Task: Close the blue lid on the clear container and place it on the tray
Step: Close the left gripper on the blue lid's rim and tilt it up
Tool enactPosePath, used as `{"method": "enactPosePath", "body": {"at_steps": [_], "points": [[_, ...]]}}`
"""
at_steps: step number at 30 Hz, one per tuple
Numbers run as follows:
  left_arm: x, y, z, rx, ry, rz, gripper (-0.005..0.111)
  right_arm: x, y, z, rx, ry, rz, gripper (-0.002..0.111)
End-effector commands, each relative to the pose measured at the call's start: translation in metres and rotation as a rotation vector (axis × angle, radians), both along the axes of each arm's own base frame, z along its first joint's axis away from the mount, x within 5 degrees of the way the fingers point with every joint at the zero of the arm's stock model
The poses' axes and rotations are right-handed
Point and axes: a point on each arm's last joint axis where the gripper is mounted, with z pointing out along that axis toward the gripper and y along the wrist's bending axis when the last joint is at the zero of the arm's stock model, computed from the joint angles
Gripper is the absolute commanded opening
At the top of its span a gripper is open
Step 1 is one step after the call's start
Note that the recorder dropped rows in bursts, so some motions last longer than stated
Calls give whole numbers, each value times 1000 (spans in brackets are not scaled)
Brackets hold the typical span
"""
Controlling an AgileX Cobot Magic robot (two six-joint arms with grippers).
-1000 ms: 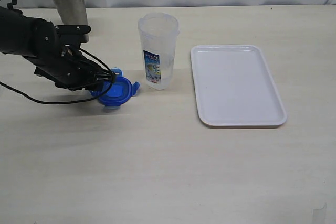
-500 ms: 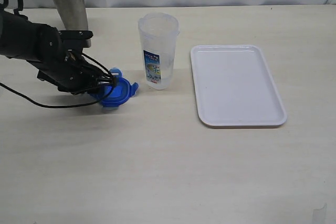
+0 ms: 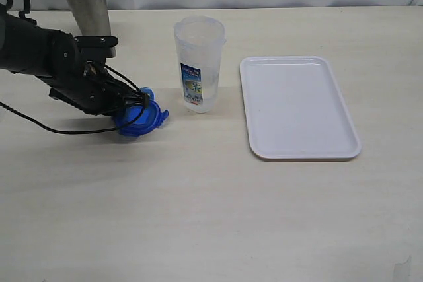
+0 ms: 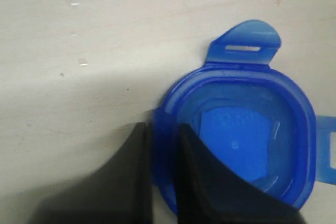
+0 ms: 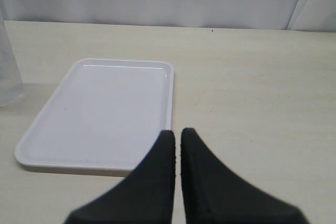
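On the surface [image 3: 211, 216] the tray [image 3: 301, 107] lies bare, and the clear container [image 3: 198, 64] stands open near it, so we judge that no step is finished yet. The blue lid [image 3: 147, 118] is beside the container, with its rim clamped in the left tool [image 4: 161, 132]. The right tool [image 5: 177, 139] is pressed together and holds nothing.

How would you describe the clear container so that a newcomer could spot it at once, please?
In the exterior view, find the white tray on the pale table. Just left of it stands the clear container, upright and open-topped. Unlike the steel cup farther back, it is see-through and bears a blue-and-white label.
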Motion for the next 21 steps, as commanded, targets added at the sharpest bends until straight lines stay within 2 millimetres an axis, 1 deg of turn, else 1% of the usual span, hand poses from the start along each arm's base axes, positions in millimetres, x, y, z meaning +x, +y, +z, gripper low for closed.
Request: {"method": "enactPosePath", "body": {"at_steps": [1,9,13,14,15,16,17,19,21], "points": [[-5,2,-8,24,57,-16,0,0,0,0,1,-11,-4,4],[-9,3,-9,50,106,-46,0,0,0,0,1,-11,-4,4],[-6,4,-3,108,142,-109,0,0,0,0,1,-11,-4,4],[-6,5,-1,128,166,-124,4,0,0,0,1,-11,-4,4],[-6,5,0,129,180,-124,12,0,0,0,1,-11,-4,4],[-6,5,0,130,181,-124,17,0,0,0,1,-11,-4,4],[-6,5,0,130,181,-124,26,0,0,0,1,-11,-4,4],[-5,4,1,127,169,-123,36,0,0,0,1,-11,-4,4],[-2,3,4,126,164,-124,36,0,0,0,1,-11,-4,4]]}}
